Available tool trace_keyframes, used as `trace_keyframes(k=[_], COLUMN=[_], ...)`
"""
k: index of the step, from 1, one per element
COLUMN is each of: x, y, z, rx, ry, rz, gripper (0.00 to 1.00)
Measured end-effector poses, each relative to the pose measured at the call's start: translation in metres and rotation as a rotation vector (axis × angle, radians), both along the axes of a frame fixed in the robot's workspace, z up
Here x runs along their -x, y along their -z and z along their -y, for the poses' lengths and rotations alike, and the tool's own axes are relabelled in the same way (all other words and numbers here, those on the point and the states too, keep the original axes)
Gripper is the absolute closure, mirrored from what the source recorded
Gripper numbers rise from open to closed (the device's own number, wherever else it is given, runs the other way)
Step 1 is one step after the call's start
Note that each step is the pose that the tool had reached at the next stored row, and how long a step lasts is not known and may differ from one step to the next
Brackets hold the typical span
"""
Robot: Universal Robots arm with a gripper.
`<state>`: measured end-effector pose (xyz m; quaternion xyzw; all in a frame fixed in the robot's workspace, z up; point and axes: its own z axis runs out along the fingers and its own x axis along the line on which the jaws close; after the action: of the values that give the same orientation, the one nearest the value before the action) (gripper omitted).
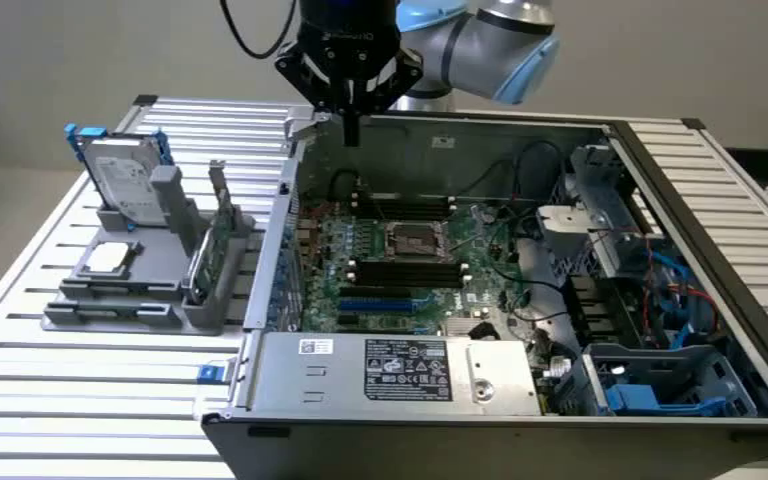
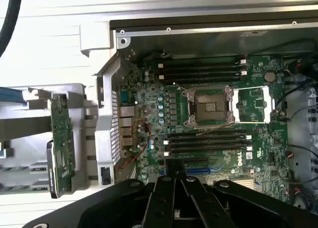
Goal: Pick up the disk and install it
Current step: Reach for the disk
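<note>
The slatted bench (image 1: pixel 91 400) is carrying an open computer case (image 1: pixel 478 140) and, just beside it, a grey rack (image 1: pixel 104 310).

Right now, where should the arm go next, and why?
Probably toward the exterior view's left, to above the disk. The gripper hangs empty over a corner of the case, while the disk stands upright in the grey holder, untouched.
</note>
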<state>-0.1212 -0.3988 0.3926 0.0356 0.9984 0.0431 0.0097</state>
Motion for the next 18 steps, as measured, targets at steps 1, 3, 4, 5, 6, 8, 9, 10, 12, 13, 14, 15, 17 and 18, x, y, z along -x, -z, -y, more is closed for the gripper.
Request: trace_keyframes(k=[1, 3, 4, 5, 6, 8, 9, 10, 12, 13, 14, 15, 17, 18], x=[0.000, 0.000, 0.000, 0.000, 0.000, 0.000, 0.000, 0.000, 0.000, 0.000, 0.003, 0.007, 0.016, 0.020], y=[0.0000, 0.0000, 0.0000, 0.0000, 0.0000, 0.0000, 0.0000, 0.0000, 0.0000, 0.0000, 0.0001, 0.0002, 0.0008, 0.0014], z=[0.0000, 0.0000, 0.0000, 0.0000, 0.0000, 0.0000, 0.0000, 0.0000, 0.0000, 0.0000, -0.0001, -0.0007, -0.0028, -0.0040], rx=[-0.0002, -0.0006, -0.0007, -0.0008, -0.0010, -0.0013, -0.0015, -0.0016, -0.0020, -0.0021, -0.0021, -0.0021, -0.0022, -0.0023], ry=[0.000, 0.000, 0.000, 0.000, 0.000, 0.000, 0.000, 0.000, 0.000, 0.000, 0.000, 0.000, 0.000, 0.000], rz=[0.0000, 0.0000, 0.0000, 0.0000, 0.0000, 0.0000, 0.0000, 0.0000, 0.0000, 0.0000, 0.0000, 0.0000, 0.0001, 0.0001], gripper=[0.89, 0.89, 0.89, 0.89, 0.89, 0.89, 0.89, 0.89, 0.89, 0.89, 0.89, 0.89, 0.89, 0.89])
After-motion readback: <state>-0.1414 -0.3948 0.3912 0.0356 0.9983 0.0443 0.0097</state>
